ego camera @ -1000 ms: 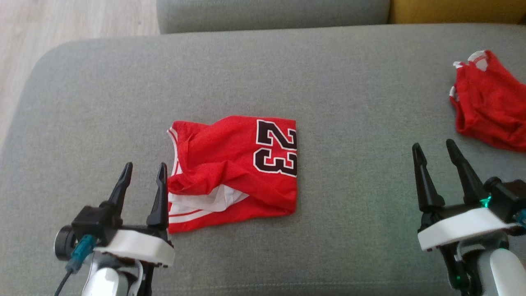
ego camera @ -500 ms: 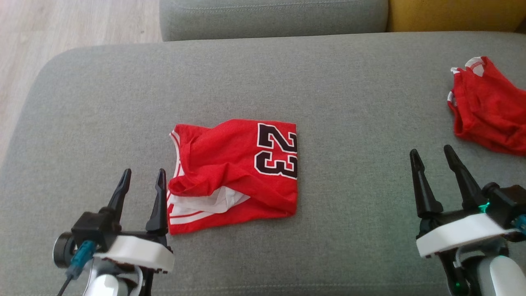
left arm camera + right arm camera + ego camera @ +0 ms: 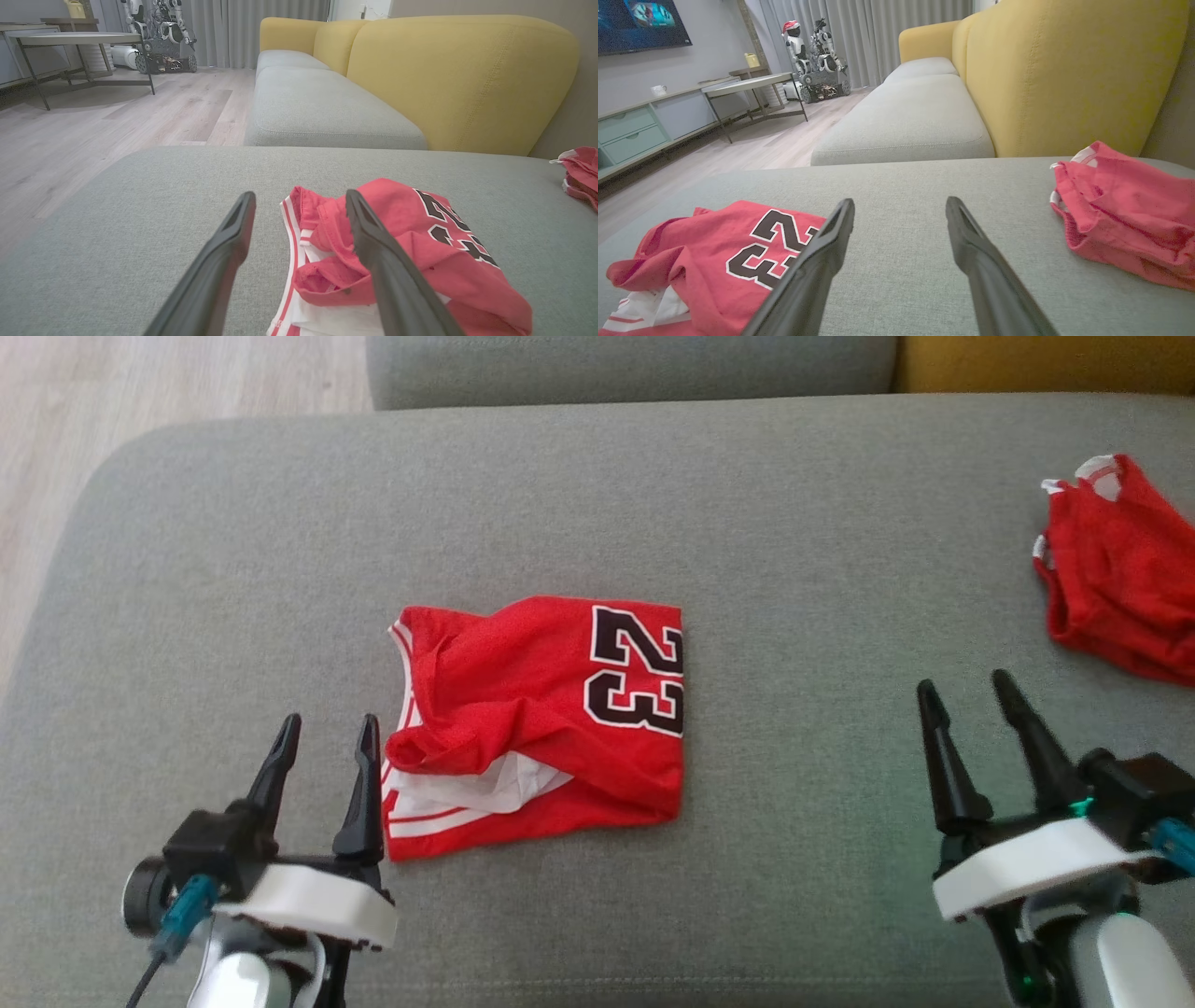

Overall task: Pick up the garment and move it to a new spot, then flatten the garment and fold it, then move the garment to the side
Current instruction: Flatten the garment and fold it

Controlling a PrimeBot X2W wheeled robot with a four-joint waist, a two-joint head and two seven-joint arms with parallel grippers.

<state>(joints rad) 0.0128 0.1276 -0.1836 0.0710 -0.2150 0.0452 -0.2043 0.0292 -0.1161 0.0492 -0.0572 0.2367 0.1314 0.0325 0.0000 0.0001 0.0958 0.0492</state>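
Note:
The garment, a red T-shirt with a black "23" and white striped trim, lies folded in a rough square on the grey cushion. In the left wrist view the garment sits just ahead and to the right. My left gripper stands open, its right finger close beside the garment's left edge, nothing between its fingers. My right gripper is open and empty, well to the right of the garment, above bare cushion. The right wrist view has the garment at lower left.
A smaller red garment with thin white edging lies crumpled at the cushion's right edge, also the smaller red garment in the right wrist view. A second grey cushion and yellow backrest lie beyond. Wooden floor is off the cushion's left.
The head camera has shifted slightly, so the whole picture drifts. Both grippers stay open and roughly where they were; the garment has not moved on the cushion.

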